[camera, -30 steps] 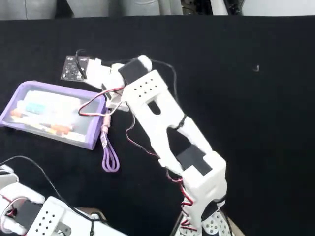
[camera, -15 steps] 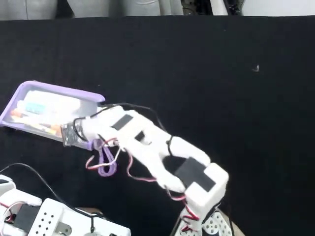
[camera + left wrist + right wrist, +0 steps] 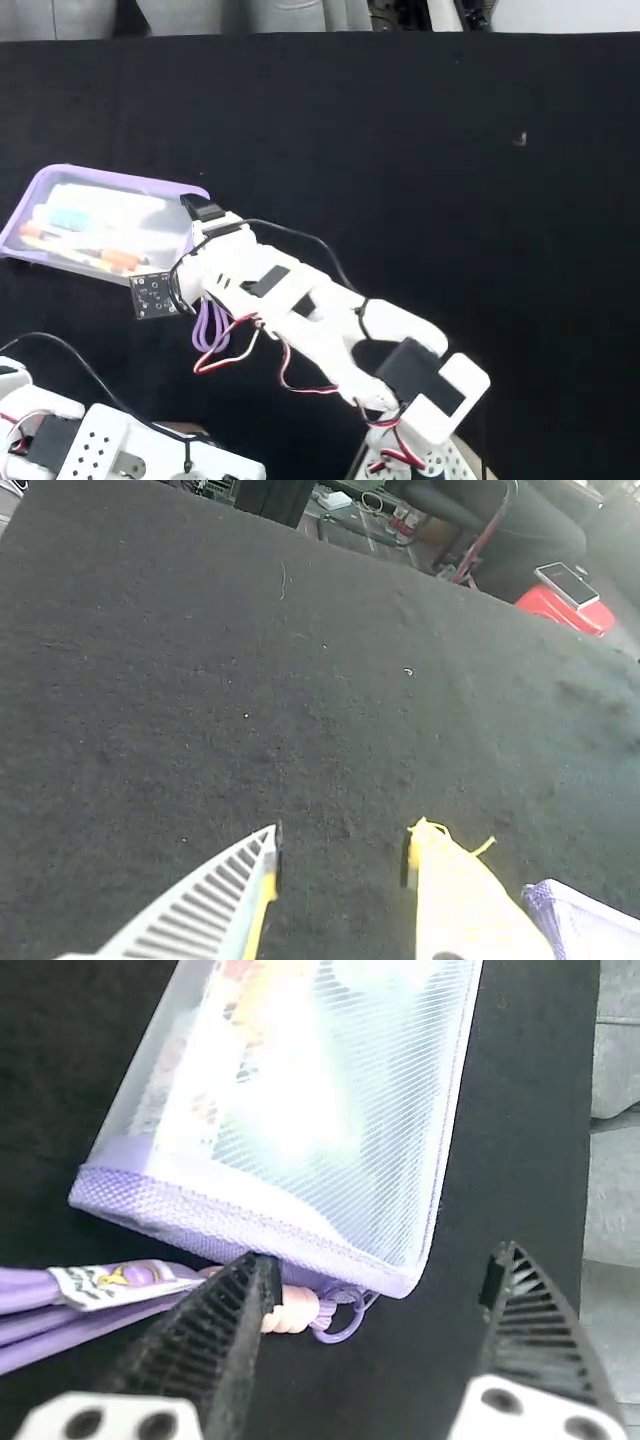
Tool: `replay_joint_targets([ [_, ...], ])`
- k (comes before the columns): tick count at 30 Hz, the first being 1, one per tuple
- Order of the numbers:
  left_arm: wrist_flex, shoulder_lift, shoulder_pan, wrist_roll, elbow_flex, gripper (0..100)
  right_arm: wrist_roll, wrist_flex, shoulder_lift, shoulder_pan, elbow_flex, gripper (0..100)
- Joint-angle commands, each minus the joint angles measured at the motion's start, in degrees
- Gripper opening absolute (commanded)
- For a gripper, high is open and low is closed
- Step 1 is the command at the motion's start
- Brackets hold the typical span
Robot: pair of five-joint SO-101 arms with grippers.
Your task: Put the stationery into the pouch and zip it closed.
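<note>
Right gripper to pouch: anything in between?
Nothing in the way. In the right wrist view the fingertips of the open right gripper flank the pouch corner; its zip pull ring and pink strap bead lie in the gap, over bare black table.

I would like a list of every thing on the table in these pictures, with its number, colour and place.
table: one, black cover, under everything.
pouch: one, purple mesh, on the left part of the table in the high view.
stationery: several pieces, orange, blue-green and white, inside the pouch; exact count unclear.
strap: one, purple loop, lying by the pouch's right end.
right tool: one, black, open, over the pouch's corner beside the strap.
left tool: one, white and yellow, open, over bare table.
</note>
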Motion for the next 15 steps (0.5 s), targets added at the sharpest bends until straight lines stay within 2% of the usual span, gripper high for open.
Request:
replay_joint_targets([
  [1,0.4,-0.4,-0.4,0.4,1.2,22,0.9,-4.2,2.1,-1.7,-1.6,33.2],
  [6,1.4,-0.4,-0.4,0.4,1.2,22,1.2,-11.2,9.7,-3.6,-3.0,33.2],
  [12,1.5,-0.4,-0.3,0.4,1.2,22,7.5,-11.9,18.1,-3.9,-9.3,33.1],
  [15,1.6,-0.4,-0.3,0.4,1.2,22,7.6,-12.7,18.7,-3.9,-12.8,26.0],
])
